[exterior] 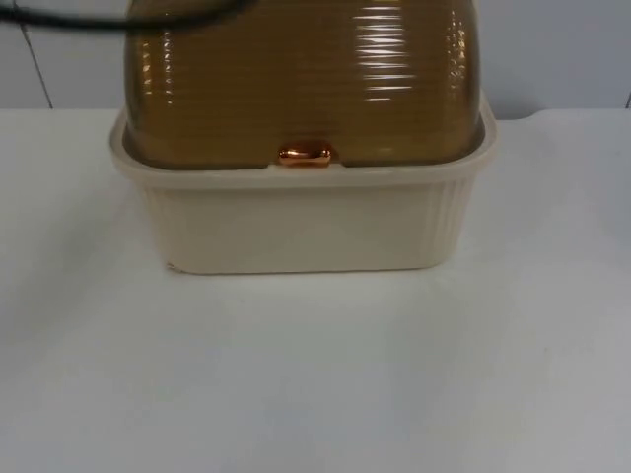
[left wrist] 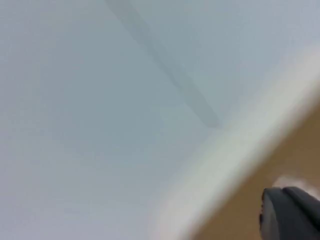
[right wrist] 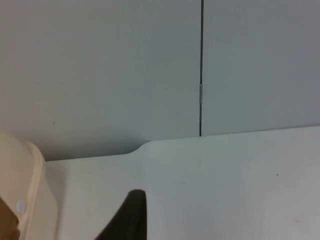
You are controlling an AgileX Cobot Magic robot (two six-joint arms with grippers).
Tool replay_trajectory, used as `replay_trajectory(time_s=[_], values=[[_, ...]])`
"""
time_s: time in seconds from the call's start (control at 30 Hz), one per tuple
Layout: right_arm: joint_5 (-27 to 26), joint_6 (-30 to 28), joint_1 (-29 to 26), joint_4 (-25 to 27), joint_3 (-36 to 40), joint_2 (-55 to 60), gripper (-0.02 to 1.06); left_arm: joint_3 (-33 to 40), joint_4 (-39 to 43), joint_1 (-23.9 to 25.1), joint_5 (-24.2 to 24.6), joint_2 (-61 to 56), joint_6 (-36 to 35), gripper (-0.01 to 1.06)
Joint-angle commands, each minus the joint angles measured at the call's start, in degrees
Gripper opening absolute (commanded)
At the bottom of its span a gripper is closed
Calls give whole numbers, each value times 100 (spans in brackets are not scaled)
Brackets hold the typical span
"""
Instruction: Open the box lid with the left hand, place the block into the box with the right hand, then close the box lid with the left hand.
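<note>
The white surface (exterior: pixel 315 374) runs back to the grey partition wall (right wrist: pixel 125 75), and the box (exterior: pixel 306 227) stands at its twelve o'clock end, centred. It is a cream tub with ribbed sides and a flared rim, likely stiff moulded plastic, light for its bulk and apt to slide on the smooth top if pushed sideways.

Over it sits the lid (exterior: pixel 306 89), a domed, ribbed, translucent amber cover, down on the rim and closed. It looks glossy and slippery, hard rather than fragile; the dome itself gives little to pinch.

At the lid's six o'clock edge is a small copper-coloured handle (exterior: pixel 305 155), the natural place to take hold and lift upward, probably swinging the cover back toward twelve o'clock.

The left hand (left wrist: pixel 292 215) hovers close above the lid's amber surface near the cream rim; it is shut. The right hand (right wrist: pixel 127 220) waits over the surface just beside the box's three o'clock side; whether it is wide or narrow cannot be told.
</note>
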Motion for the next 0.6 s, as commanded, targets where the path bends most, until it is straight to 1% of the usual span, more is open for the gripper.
replay_trajectory(time_s=[0.0,0.03,0.07,0.1,0.13,0.17,0.2,0.23,0.27,0.3,0.33,0.37,0.43,0.47,0.5,0.53,0.57], values=[[-14,27,-26,25,5,-31,105,25,-261,117,-658,-173,-48,0],[-14,27,-26,25,5,-31,105,25,-428,246,-862,-247,-48,0],[-4,28,-26,25,5,-31,105,25,-652,380,-909,-342,-48,0],[22,28,-26,55,5,-31,105,25,-1021,586,-811,-441,-48,0],[22,28,-26,55,5,-31,105,25,-1021,586,-811,-441,-48,0],[72,28,-26,123,5,-31,105,25,-1763,1037,-141,-587,-48,0],[98,28,-26,164,5,-31,105,25,-2211,1371,591,-671,-48,0],[125,28,-26,234,5,-31,105,25,-2732,1809,1364,-703,-48,0],[148,28,-26,309,5,-31,105,25,-3142,2242,1968,-703,-48,0],[148,28,-26,309,5,-31,105,25,-3142,2242,1968,-703,-48,0],[148,28,-26,335,5,-31,105,25,-3142,2647,2494,-703,-149,0],[148,28,-26,335,5,-31,105,25,-3142,2918,2697,-703,-409,0],[164,28,-26,393,5,-31,105,25,-3098,3410,2808,-712,-1253,0],[164,28,-26,393,5,-31,105,25,-2690,3610,3039,-716,-1768,0],[164,28,-26,393,5,-31,105,25,-2690,3610,3039,-716,-1768,0],[168,28,-26,431,5,-31,105,-12,-2013,3832,3460,-716,-2344,0],[179,28,-26,429,5,-31,105,-95,-1153,4024,3840,-669,-3102,0]])
